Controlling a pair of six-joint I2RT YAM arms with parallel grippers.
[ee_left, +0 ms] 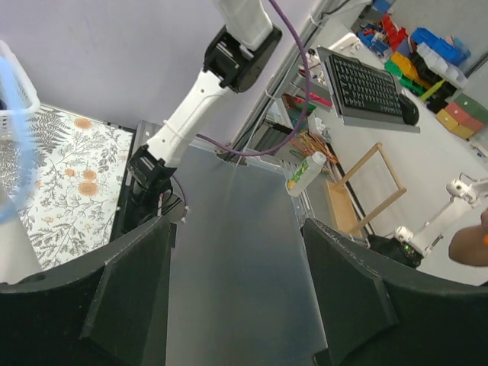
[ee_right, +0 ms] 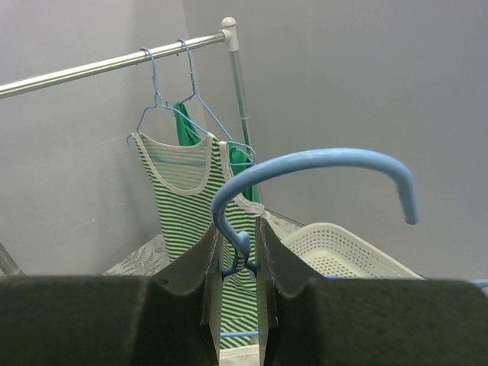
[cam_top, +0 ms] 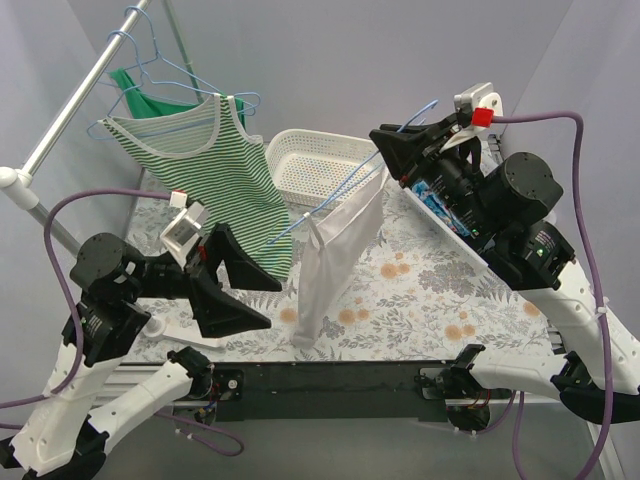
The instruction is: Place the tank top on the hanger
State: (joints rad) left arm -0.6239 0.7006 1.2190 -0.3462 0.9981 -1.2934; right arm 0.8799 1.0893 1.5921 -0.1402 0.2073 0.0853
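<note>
The white tank top (cam_top: 335,255) hangs on a light-blue wire hanger (cam_top: 345,185) held up above the table's middle. My right gripper (cam_top: 400,150) is shut on the hanger's neck, just below the hook (ee_right: 320,164); in the right wrist view the twisted neck (ee_right: 242,252) sits between the fingers. My left gripper (cam_top: 262,300) is open and empty, high above the table, just left of the top's lower hem. In the left wrist view the left gripper (ee_left: 236,297) points level, across toward the right arm's side, and a blurred edge of the hanger (ee_left: 19,137) shows at the far left.
A rail (cam_top: 85,85) at the back left carries a green-and-white striped tank top (cam_top: 225,170) and a solid green top (cam_top: 150,100) on other blue hangers. A white basket (cam_top: 315,160) stands at the back of the floral table (cam_top: 420,290).
</note>
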